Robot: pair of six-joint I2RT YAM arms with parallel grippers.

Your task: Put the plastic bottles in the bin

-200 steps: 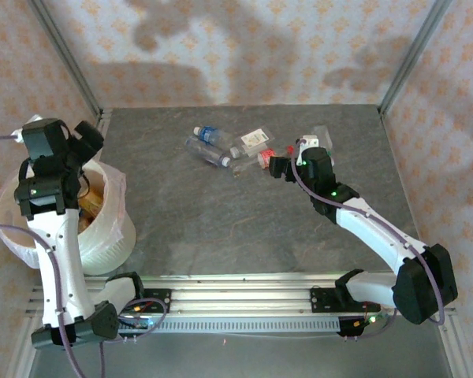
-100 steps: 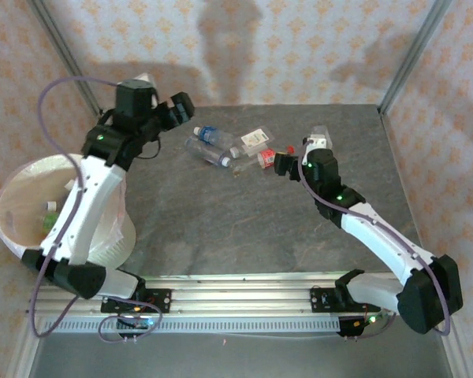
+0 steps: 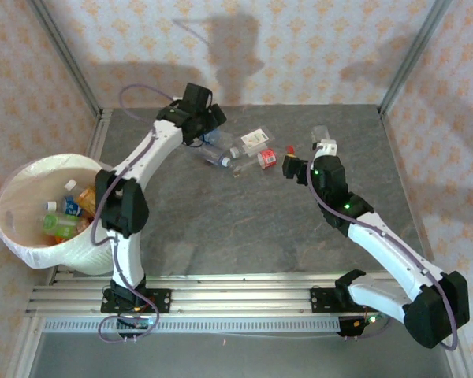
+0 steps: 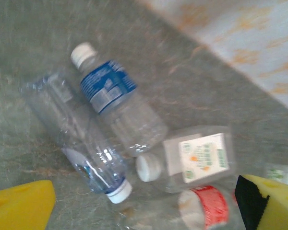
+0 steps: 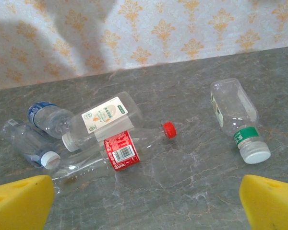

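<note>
Several plastic bottles lie in a heap at the back of the table: a blue-labelled one (image 3: 209, 137) (image 4: 108, 86), a crushed clear one with a white cap (image 4: 86, 153), a white-labelled one (image 3: 256, 142) (image 5: 103, 117) and a red-labelled one with a red cap (image 3: 266, 157) (image 5: 120, 148). A bottle with a green band (image 5: 235, 117) lies apart, to the right. My left gripper (image 3: 206, 126) (image 4: 144, 211) hovers open over the heap, holding nothing. My right gripper (image 3: 288, 165) (image 5: 144, 206) is open just short of the red-labelled bottle. The bin (image 3: 16, 236) stands at the left with several bottles inside.
The patterned back wall and metal frame posts (image 3: 402, 55) close the table just behind the heap. The rail (image 3: 236, 287) carrying both arm bases runs along the near edge. Grey tabletop (image 3: 221, 220) lies between the heap and the rail.
My left arm has swung from above the bin across to the heap at the back of the table, still open. My right gripper has drawn back slightly to the right.
</note>
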